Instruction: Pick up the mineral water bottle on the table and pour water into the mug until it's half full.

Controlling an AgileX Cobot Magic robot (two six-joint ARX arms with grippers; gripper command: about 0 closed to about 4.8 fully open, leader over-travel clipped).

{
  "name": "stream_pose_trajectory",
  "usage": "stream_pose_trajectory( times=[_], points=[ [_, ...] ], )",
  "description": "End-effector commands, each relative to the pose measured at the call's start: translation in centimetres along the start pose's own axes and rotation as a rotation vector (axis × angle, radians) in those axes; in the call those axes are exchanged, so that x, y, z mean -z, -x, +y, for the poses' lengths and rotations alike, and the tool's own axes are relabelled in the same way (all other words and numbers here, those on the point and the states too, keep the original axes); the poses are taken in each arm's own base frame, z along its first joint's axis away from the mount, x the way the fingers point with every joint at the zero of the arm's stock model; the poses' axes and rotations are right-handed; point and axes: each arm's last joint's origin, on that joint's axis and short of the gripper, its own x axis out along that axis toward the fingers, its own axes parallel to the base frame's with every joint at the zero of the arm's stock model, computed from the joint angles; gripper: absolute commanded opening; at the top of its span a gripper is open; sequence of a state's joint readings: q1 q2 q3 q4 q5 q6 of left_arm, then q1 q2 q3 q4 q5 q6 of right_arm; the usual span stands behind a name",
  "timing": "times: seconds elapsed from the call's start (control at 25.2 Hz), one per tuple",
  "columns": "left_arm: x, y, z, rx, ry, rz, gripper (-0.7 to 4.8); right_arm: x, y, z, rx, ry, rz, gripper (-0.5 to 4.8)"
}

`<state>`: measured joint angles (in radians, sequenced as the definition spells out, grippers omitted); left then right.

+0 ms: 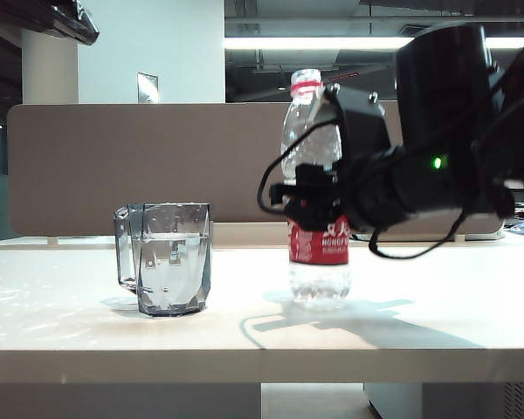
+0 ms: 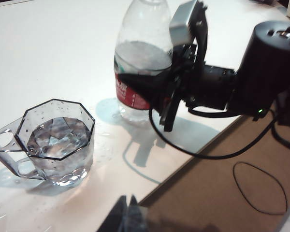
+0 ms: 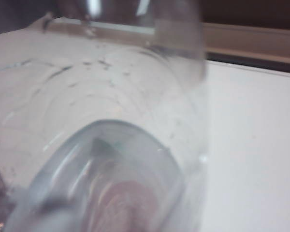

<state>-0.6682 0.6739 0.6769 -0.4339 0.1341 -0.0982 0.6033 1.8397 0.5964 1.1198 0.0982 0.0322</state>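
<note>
The mineral water bottle (image 1: 315, 196) stands upright on the worktop (image 1: 437, 327), right of the mug (image 1: 168, 257) and apart from it; the mug already holds water (image 2: 58, 137) to roughly two thirds. The right gripper (image 1: 307, 202) has its fingers clamped on the bottle at the label. The left gripper (image 2: 128, 217) is raised well above the worktop, its finger state impossible to tell. The pouring looks finished, so next the fingers should release and back off without tipping the bottle.
</note>
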Motion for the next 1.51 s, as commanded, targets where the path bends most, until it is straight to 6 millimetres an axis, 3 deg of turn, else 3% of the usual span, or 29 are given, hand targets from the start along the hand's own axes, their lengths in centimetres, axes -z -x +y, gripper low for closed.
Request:
stream_pose_trajectory(
  times=[0.04,0.16,0.28,0.4,0.6,0.72,0.87,1.43,1.51],
  points=[
    [-0.3,0.1,-0.1,0.004,-0.007,-0.017,-0.01,0.0,-0.2,0.1,-0.012,-0.029,-0.057,1.77],
    [-0.3,0.1,-0.1,0.004,-0.007,-0.017,-0.01,0.5,-0.3,0.1,-0.012,-0.028,-0.045,1.81],
    [-0.3,0.1,-0.1,0.004,-0.007,-0.017,-0.01,0.5,-0.3,0.1,-0.012,-0.025,-0.045,2.28],
    [-0.3,0.1,-0.1,0.004,-0.007,-0.017,-0.01,0.5,-0.3,0.1,-0.012,-0.023,-0.044,2.95],
    [-0.3,0.1,-0.1,0.004,-0.007,-0.017,-0.01,0.5,-0.3,0.1,-0.012,-0.023,-0.040,4.67],
    [-0.3,0.1,-0.1,0.004,-0.007,-0.017,-0.01,0.7,-0.2,0.1,-0.016,-0.022,-0.031,4.79],
    [-0.3,0.1,-0.1,0.004,-0.007,-0.018,-0.01,1.2,1.5,0.0,-0.018,-0.019,0.001,4.79],
    [-0.3,0.1,-0.1,0.003,-0.007,-0.017,-0.01,1.4,12.2,-1.1,-0.022,-0.022,-0.014,4.79],
    [-0.3,0.1,-0.1,0.004,-0.008,-0.018,-0.01,1.5,13.4,-1.2,-0.019,-0.022,-0.022,4.39]
  ],
)
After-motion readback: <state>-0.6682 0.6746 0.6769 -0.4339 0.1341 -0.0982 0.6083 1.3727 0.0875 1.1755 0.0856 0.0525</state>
